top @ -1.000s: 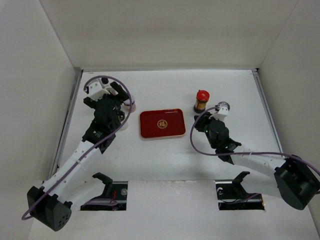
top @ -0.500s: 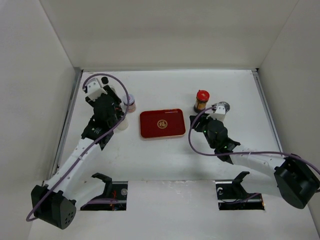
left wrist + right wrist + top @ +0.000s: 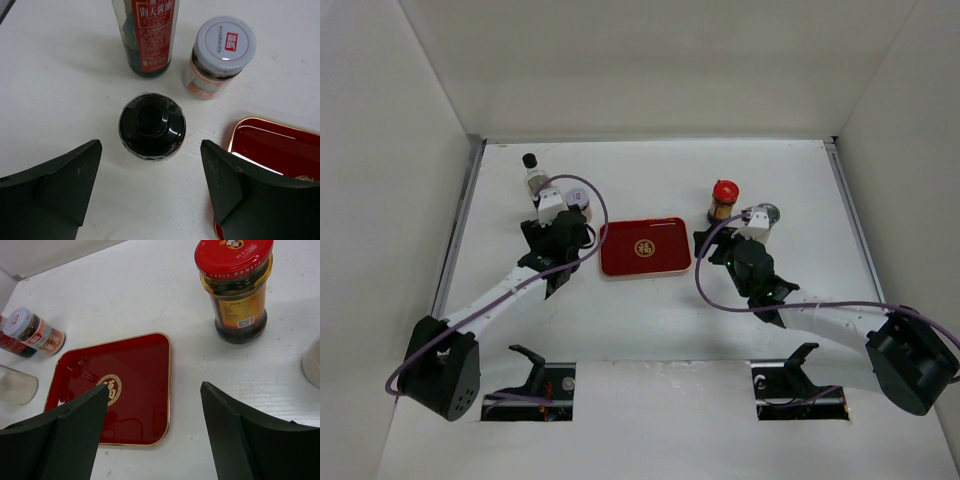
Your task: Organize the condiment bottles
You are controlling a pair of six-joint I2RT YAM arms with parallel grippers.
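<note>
Ahead of my left gripper (image 3: 151, 167), which is open and holds nothing, a short black-capped bottle (image 3: 151, 126) stands just beyond the fingertips. Behind it are the tall dark-red bottle (image 3: 147, 40) and a grey-lidded shaker (image 3: 222, 52). From above, the tall bottle (image 3: 532, 172) and that shaker (image 3: 580, 200) stand at the back left, with my left gripper (image 3: 558, 222) over the short bottle. My right gripper (image 3: 155, 390) is open and empty over the table by the red tray (image 3: 115, 385). The red-capped brown jar (image 3: 240, 290) stands ahead to its right. Another grey-lidded shaker (image 3: 766, 213) sits beside the right wrist.
The flat red tray (image 3: 645, 246) lies mid-table between the two arms, and its corner (image 3: 270, 150) shows by my left gripper's right finger. White walls close the table at the left, back and right. Both arm bases sit at the near edge.
My left gripper has swung from the back left toward the tray, uncovering the tall bottle. My right gripper's jaws have opened, and the shaker beside it stands free.
</note>
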